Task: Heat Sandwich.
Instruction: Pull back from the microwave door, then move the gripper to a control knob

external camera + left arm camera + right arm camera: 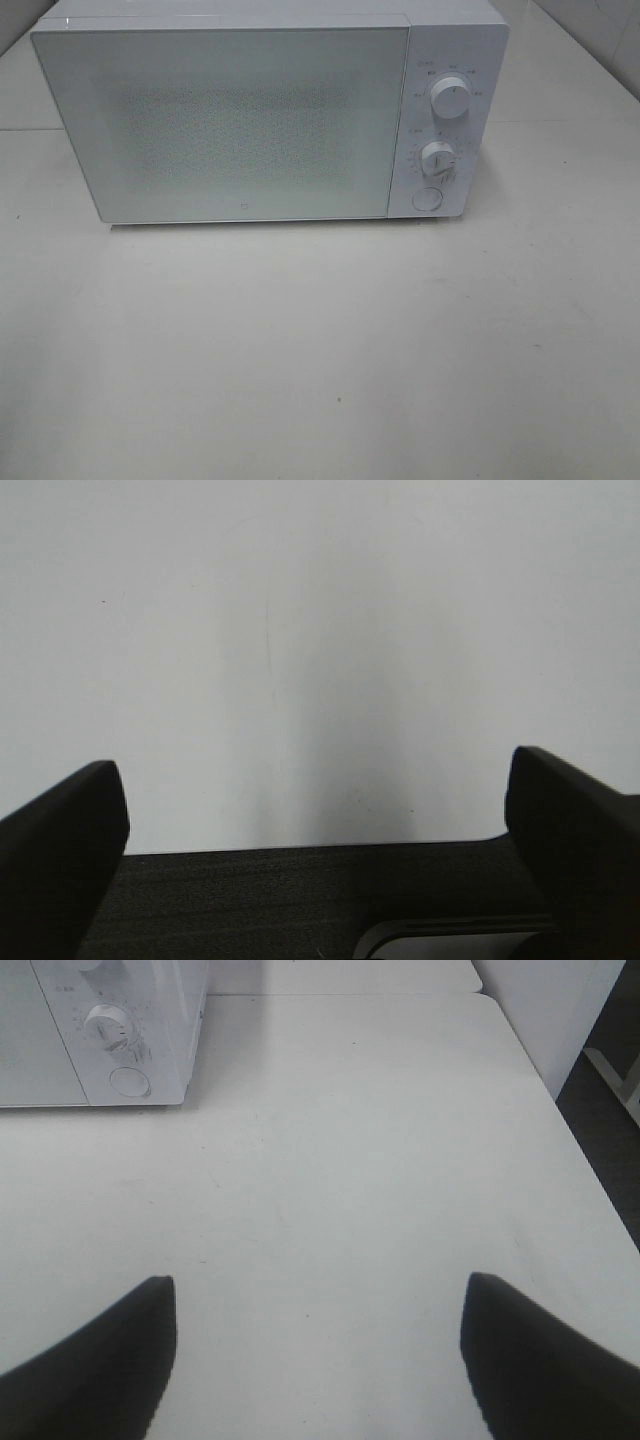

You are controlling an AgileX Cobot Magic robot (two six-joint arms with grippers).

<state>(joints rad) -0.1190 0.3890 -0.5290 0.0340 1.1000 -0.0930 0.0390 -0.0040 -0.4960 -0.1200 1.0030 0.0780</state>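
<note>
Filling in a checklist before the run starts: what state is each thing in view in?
microwave door: shut
upper knob: setting too small to read
lower knob: setting too small to read
left gripper: open, empty
right gripper: open, empty

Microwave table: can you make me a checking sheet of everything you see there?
Surface: white table, with a few faint marks.
Job's things: white microwave at the back of the table, door shut. An upper knob, a lower knob and a round button are on its right side. The sandwich is not seen in any view.
Clutter: nothing seen.
Grippers: left gripper open, holding nothing. Right gripper open, holding nothing, over the table.
Cables: nothing seen.
Surroundings: dark floor past the table's edge.
</note>
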